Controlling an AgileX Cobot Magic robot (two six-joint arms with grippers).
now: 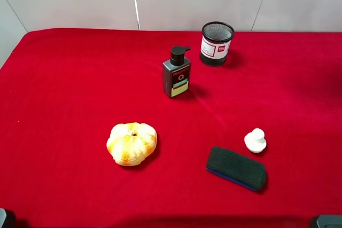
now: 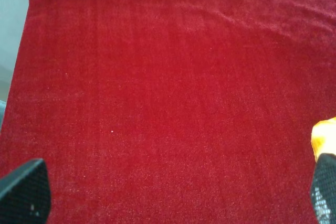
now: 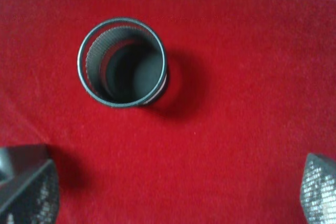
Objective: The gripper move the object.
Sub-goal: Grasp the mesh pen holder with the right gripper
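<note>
The black wire-mesh pen cup (image 1: 217,43) with a white label and a small red mark stands upright at the back of the red table, right of centre. The right wrist view looks down into the empty cup (image 3: 123,61). My right gripper (image 3: 173,187) is open, with its fingertips (image 3: 29,190) wide apart and the cup lying beyond them, untouched. My left gripper (image 2: 173,195) is open and empty over bare red cloth. Neither gripper shows over the table in the exterior view.
A dark pump bottle (image 1: 177,73) stands front-left of the cup. An orange-and-white pumpkin-like object (image 1: 131,143) lies left of centre; its edge shows in the left wrist view (image 2: 324,137). A small white figure (image 1: 256,140) and a dark eraser (image 1: 236,167) lie front right.
</note>
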